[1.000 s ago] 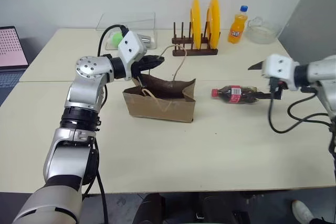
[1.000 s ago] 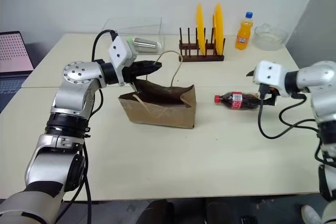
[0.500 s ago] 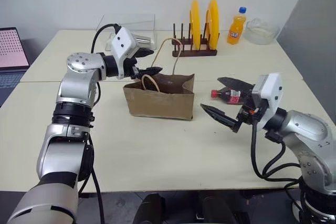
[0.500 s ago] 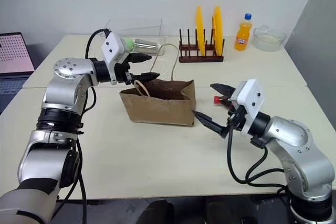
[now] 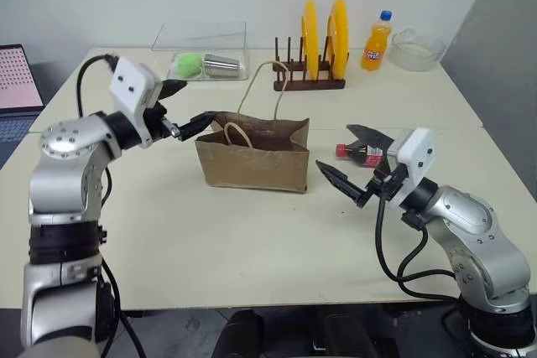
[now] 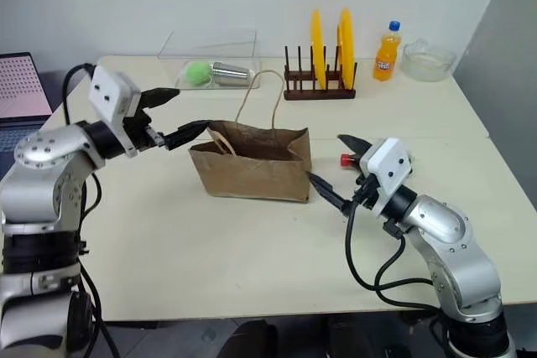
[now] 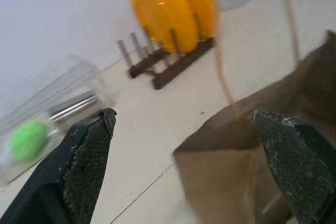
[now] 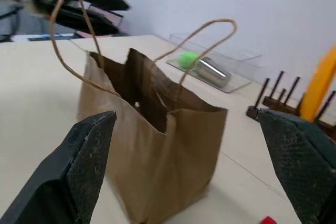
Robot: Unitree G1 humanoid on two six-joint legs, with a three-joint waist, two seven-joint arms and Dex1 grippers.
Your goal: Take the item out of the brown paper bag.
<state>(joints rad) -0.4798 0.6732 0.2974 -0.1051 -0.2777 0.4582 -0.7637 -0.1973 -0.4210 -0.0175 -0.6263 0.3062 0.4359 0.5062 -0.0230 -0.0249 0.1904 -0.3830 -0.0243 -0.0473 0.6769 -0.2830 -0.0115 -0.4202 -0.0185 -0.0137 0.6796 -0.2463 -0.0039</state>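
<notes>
The cola bottle [image 5: 362,153] lies on its side on the table [image 5: 252,232], outside the brown paper bag [image 5: 252,155], just behind the right claw [image 5: 352,163], red cap toward the bag. That claw gapes empty, plainly nearer. The left claw [image 5: 191,105], also spread empty, hangs at the bag's left end.

The brown paper bag [image 8: 152,156] stands upright and open between the right gripper's [image 8: 197,171] widely spread black fingers [image 8: 86,166]. Its two cord handles [image 8: 202,38] arch upward. At 1 o'clock beyond it, a clear tray [image 8: 220,66] holds a green ball [image 8: 186,59] and a metal cup [image 8: 212,72].
</notes>
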